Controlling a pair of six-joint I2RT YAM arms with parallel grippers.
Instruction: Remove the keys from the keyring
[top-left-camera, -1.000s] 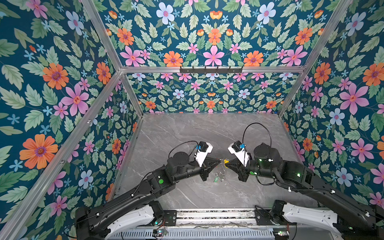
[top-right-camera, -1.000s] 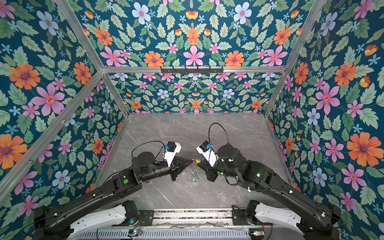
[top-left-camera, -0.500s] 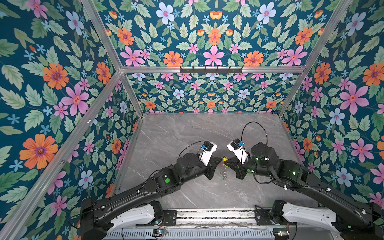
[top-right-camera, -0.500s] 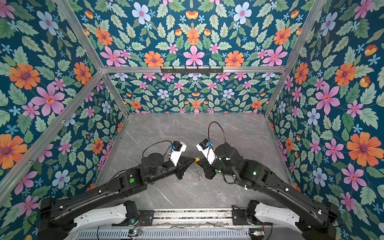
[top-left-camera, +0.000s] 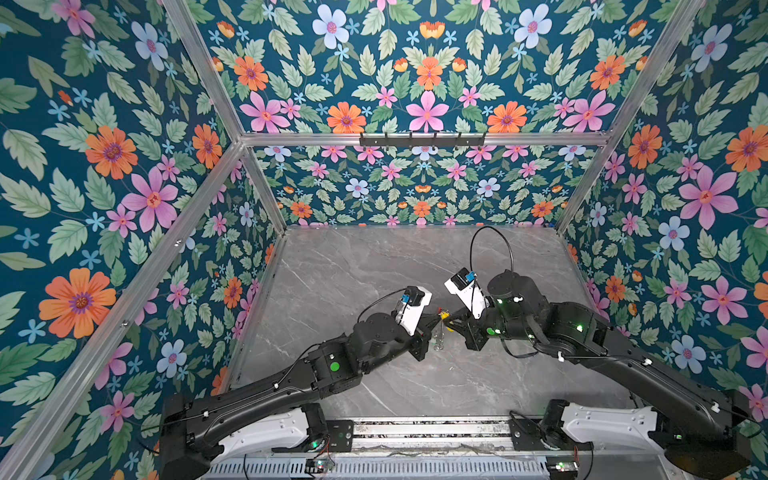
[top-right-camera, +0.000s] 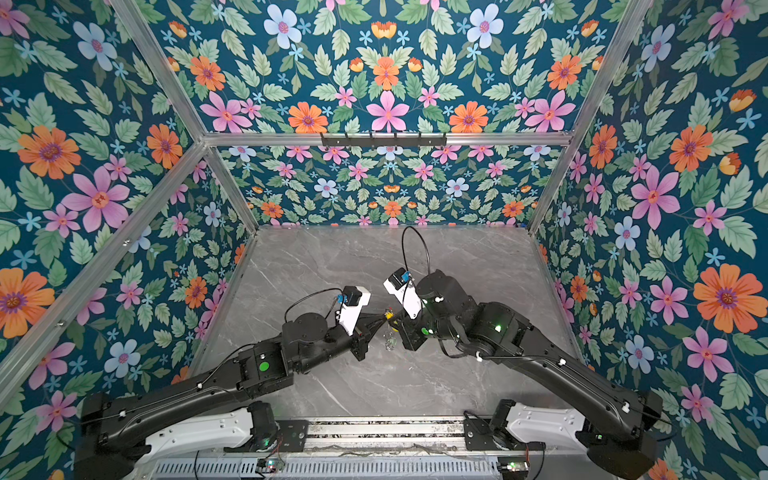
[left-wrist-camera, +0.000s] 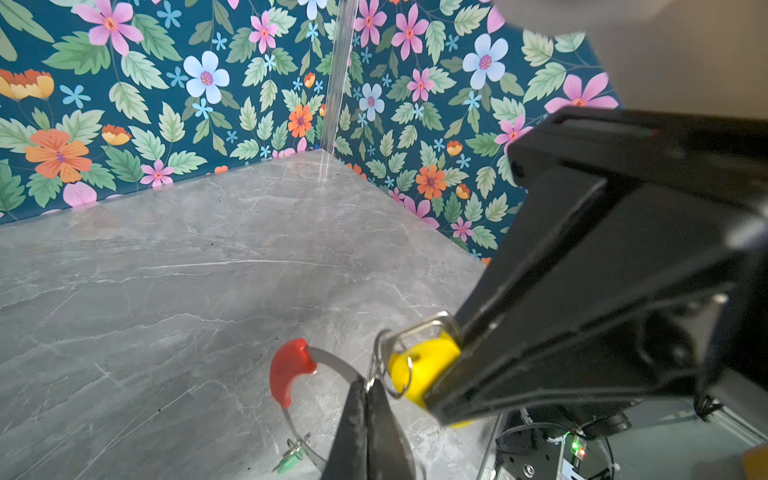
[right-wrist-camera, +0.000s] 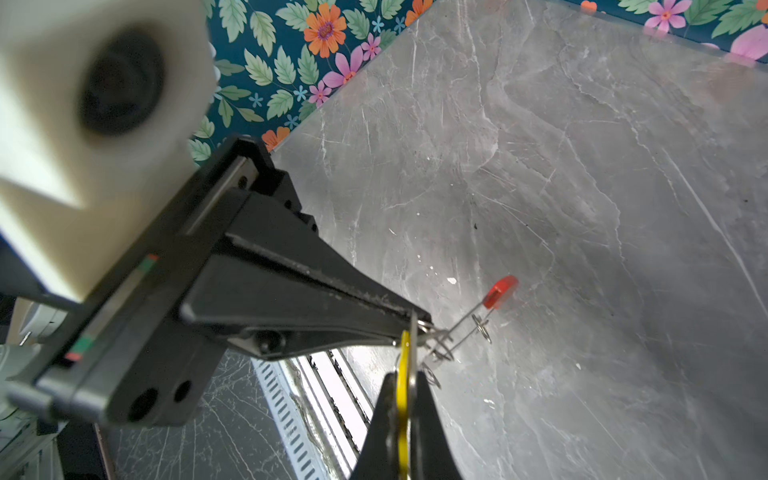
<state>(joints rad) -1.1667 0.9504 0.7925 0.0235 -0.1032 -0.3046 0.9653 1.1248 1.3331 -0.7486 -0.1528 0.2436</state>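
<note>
Arms stretch in from the two front corners and meet tip to tip over the grey marble worktop (top-left-camera: 374, 266), a little right of its middle.

On the left, both top views show only that the black nose of the left tool (left-wrist-camera: 366, 392) narrows to a point. The left wrist camera settles the rest. The tool's slim fingers (left-wrist-camera: 353, 424) are pressed together, pinching the thin grey band of the keyring (left-wrist-camera: 332, 360) just past its red sleeve (left-wrist-camera: 289, 372). Only this view catches the green key tag (left-wrist-camera: 289, 459), which hangs low on the hoop. It hangs well clear of the worktop. From above, the hoop is no more than a faint glint dangling beneath the tips.

Between the two noses sits the yellow key tag (top-left-camera: 444, 316), a bright speck in both top views.

On the right, the right tool (right-wrist-camera: 405, 386) is clamped onto that tag. The left wrist camera shows the tag's broad yellow face poking out of the black jaws. The right wrist camera shows it edge-on, a thin yellow line squeezed between the two fingers. That camera also sees the left tool from outside, tapering in from the side until its tip almost meets the tag. The hoop's wire runs on beyond that tip to the sleeve, raised clear of the marble.
</note>
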